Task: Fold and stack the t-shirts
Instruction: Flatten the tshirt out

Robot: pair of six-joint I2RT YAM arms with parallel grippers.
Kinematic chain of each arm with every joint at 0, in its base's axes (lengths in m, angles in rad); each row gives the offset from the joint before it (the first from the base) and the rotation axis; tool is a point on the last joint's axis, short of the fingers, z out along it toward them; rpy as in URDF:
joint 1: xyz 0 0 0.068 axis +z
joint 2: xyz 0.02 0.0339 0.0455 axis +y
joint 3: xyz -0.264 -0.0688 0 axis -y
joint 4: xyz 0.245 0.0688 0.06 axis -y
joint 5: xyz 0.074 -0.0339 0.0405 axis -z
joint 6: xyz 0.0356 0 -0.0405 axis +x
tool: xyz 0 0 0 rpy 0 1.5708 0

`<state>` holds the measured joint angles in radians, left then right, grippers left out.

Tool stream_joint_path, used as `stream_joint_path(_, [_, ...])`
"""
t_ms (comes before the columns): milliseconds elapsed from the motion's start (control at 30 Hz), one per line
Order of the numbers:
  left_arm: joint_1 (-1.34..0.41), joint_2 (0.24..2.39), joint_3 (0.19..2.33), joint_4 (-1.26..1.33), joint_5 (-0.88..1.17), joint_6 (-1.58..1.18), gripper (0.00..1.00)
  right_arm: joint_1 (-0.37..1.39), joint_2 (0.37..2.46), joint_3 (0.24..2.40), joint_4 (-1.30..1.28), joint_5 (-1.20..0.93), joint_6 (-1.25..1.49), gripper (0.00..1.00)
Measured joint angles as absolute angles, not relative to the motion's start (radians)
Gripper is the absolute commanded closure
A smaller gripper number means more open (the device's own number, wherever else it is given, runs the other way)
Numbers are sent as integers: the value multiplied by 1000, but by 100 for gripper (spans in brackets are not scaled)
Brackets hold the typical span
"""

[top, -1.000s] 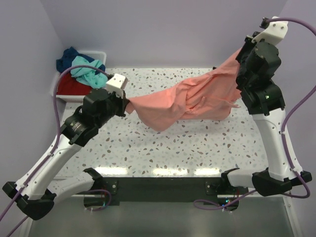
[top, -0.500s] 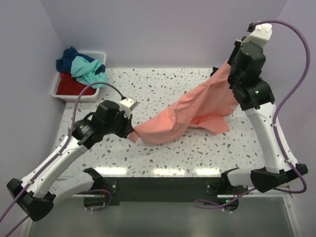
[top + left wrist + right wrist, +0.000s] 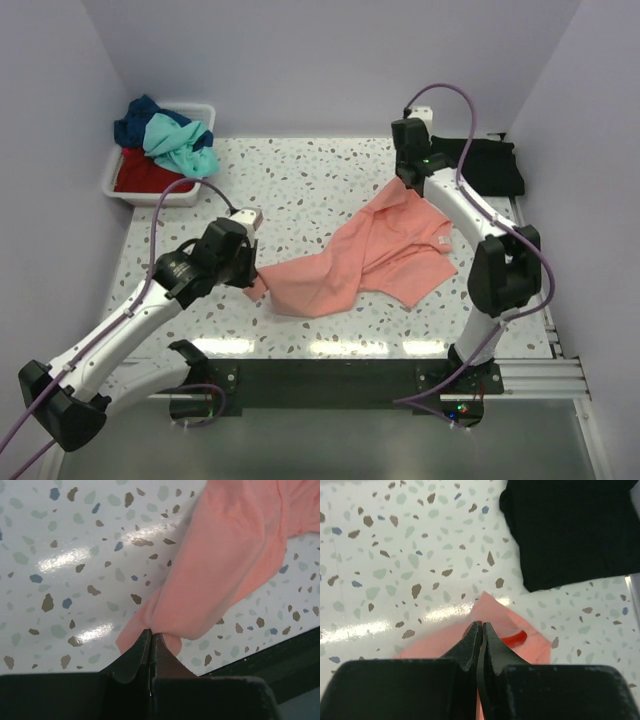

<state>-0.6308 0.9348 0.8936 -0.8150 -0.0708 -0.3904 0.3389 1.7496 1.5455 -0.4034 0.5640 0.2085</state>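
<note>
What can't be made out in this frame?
- Top view: teal shirt and navy shirt cover most of the red shirt.
- Right wrist view: top edge cuts off the black shirt.
- Wrist views: bunched cloth hides which part of the pink shirt left gripper and right gripper pinch.

Black shirt [image 3: 570,530]: cut off by the top edge of the right wrist view; pink shirt [image 3: 225,555]: runs past the top and right edges of the left wrist view; red shirt [image 3: 143,172]: mostly buried under the teal shirt [image 3: 182,148] in the bin [image 3: 148,194].
</note>
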Motion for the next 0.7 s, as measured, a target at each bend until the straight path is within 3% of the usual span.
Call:
stream_joint_path(400, [-632, 1100, 1095, -846, -529, -691, 97, 331, 1983, 1789, -411, 504, 221, 100])
stream_joint_path(433, [-631, 1118, 1113, -836, -547, -701, 89, 329, 1986, 1799, -411, 503, 221, 100])
stream_joint_path(467, [-632, 1146, 1137, -817, -568, -718, 66, 328, 1990, 1810, -411, 503, 221, 100])
stream_joint_path(533, [-631, 1191, 1156, -773, -596, -741, 43, 327, 1997, 1819, -411, 501, 221, 100])
stream_joint_path(567, [-631, 1209, 1158, -754, -605, -742, 25, 327, 2003, 1820, -411, 500, 221, 100])
stream_joint_path(667, [-631, 1269, 1159, -710, -637, -761, 3, 326, 2031, 1829, -414, 495, 221, 100])
stream_joint_path(700, [-631, 1290, 1159, -699, -656, -770, 1, 326, 2046, 1834, -416, 494, 221, 100])
